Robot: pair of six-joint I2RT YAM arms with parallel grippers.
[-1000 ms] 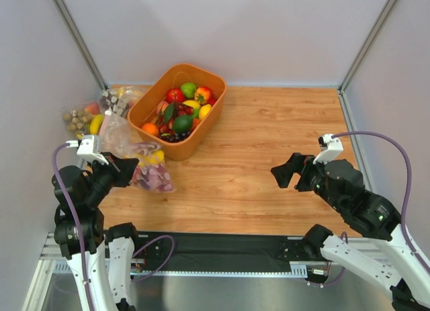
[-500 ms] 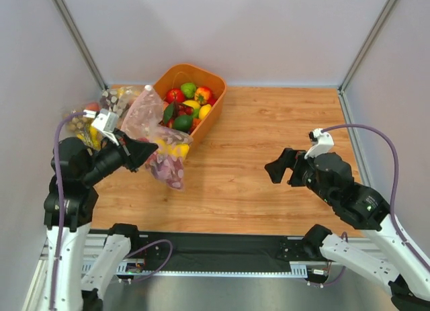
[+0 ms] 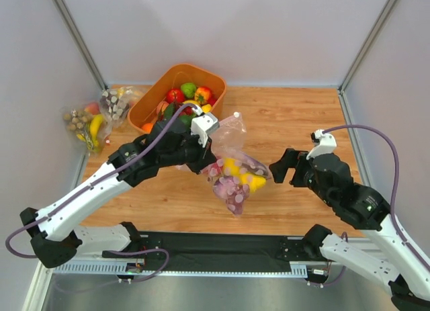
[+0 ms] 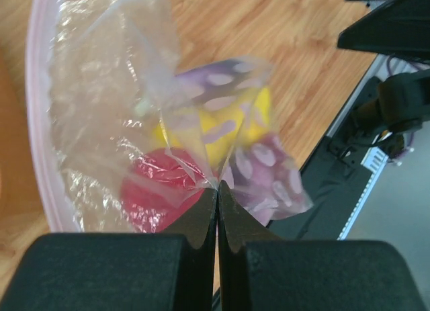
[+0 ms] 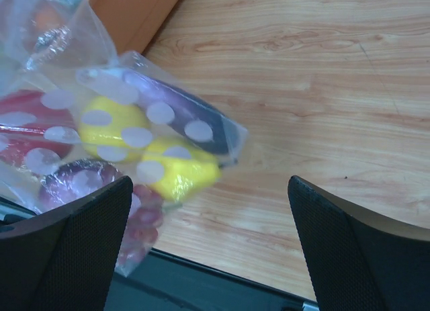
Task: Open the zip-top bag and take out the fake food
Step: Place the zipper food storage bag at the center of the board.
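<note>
the clear, crinkly plastic zip-top bag (image 3: 232, 180) was held up over the middle of the wooden tabletop (image 3: 295, 116), between the two arms. whether its lowest corner touched the wood could not be told. the left end effector (image 4: 217, 193) was pressed together on a fold of the film, the black fingertips (image 4: 197, 222) meeting with only plastic between them. the pink zip strip (image 4: 37, 123) was seen curving along the edge of the bag in the left wrist view, apart from the pinch; whether it was sealed could not be told. the fake food (image 5: 114, 133), glossy plastic pieces including yellow round fruits, a red apple (image 4: 158, 183) and purple items, was all enclosed in the bag. the right end effector (image 5: 211, 220) was spread wide and empty, directed at the bag's lower corner. the orange plastic bin (image 3: 146, 101) of other produce stood behind.

the step in hand was judged to be the presentation of the bag for a two-armed opening, with nothing yet removed. the next move was judged to call for the right end effector to be closed on one lip at the zip strip rather than on the loose body, so that the mouth could be pulled apart against the left grip.
</note>
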